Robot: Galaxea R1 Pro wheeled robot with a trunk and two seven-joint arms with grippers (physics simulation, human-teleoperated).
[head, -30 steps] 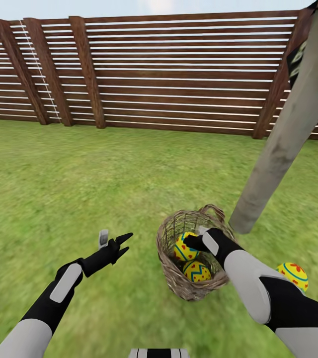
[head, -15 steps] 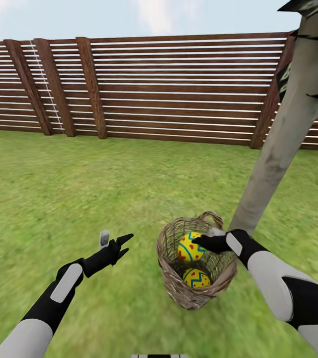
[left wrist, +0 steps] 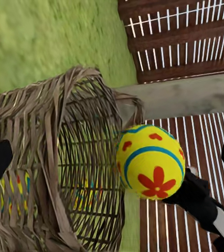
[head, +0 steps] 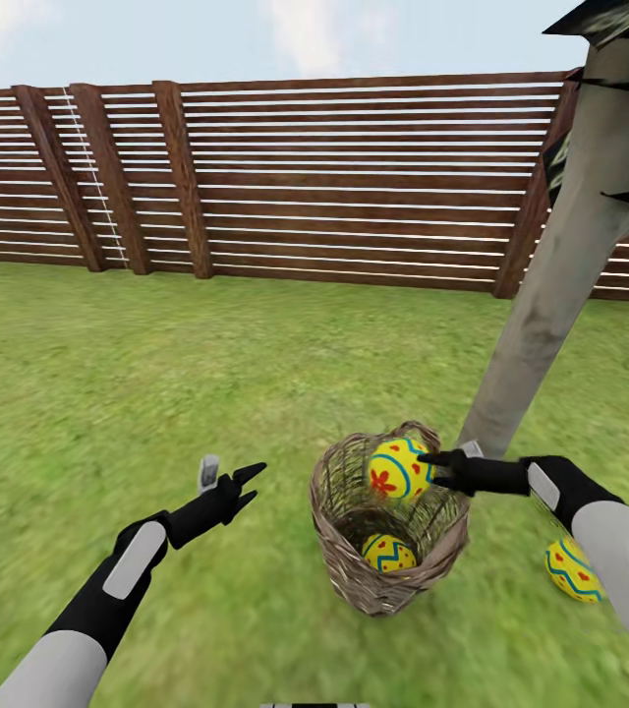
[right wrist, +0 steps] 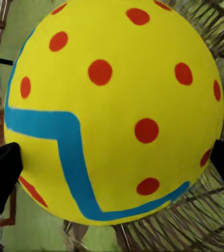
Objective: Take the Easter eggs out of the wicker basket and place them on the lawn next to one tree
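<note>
My right gripper (head: 430, 470) is shut on one yellow Easter egg (head: 399, 469) (left wrist: 151, 168) (right wrist: 112, 110), holding it just above the far rim of the wicker basket (head: 349, 551) (left wrist: 49, 173). A second egg (head: 388, 553) lies at the basket's bottom. The third egg (head: 570, 570) rests on the lawn (head: 157, 393) to the basket's right, partly behind my right forearm. The pale tree (head: 550, 285) trunk rises just behind the basket. My left gripper (head: 239, 486) hovers open over the grass to the basket's left.
A brown slatted fence (head: 305, 177) closes off the garden at the back. Open grass stretches to the left and ahead. The tree trunk leans close to my right arm.
My right gripper has risen with the egg from inside the basket to above its rim. The camera has tilted upward. My left arm has stayed put.
</note>
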